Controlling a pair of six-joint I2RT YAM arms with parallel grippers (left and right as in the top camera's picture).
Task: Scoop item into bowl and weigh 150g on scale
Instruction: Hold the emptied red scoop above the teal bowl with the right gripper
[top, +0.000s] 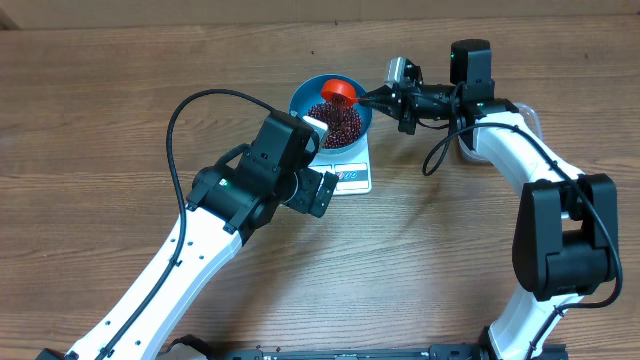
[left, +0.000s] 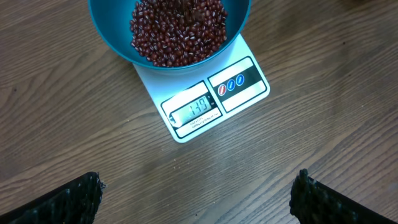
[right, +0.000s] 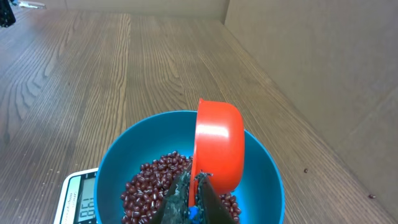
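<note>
The right tool (right: 191, 200) is clamped on the orange scoop (right: 219, 146), tipped over the blue bowl (right: 109, 171) on the scale (left: 249, 87). The left tool (left: 199, 202) hangs wide open, empty. The beans (left: 177, 31) lie in the bowl; I would trickle more slowly, watching the display (left: 196, 109) between small tips.

We've got bright, even light from overhead on the wooden table (top: 90, 110), with only soft, fuzzy shadows under the arms. Ahead of the left gripper (left: 199, 202) the scale (left: 214, 102) display is crisp and glare-free, but the gripper's own fingertips (left: 68, 202) out to either side are dark and mushy. The orange scoop (right: 219, 143) just above the right gripper (right: 191, 202) has a mild sheen, and those fingers (right: 175, 205) are blurred, too close to the lens.
</note>
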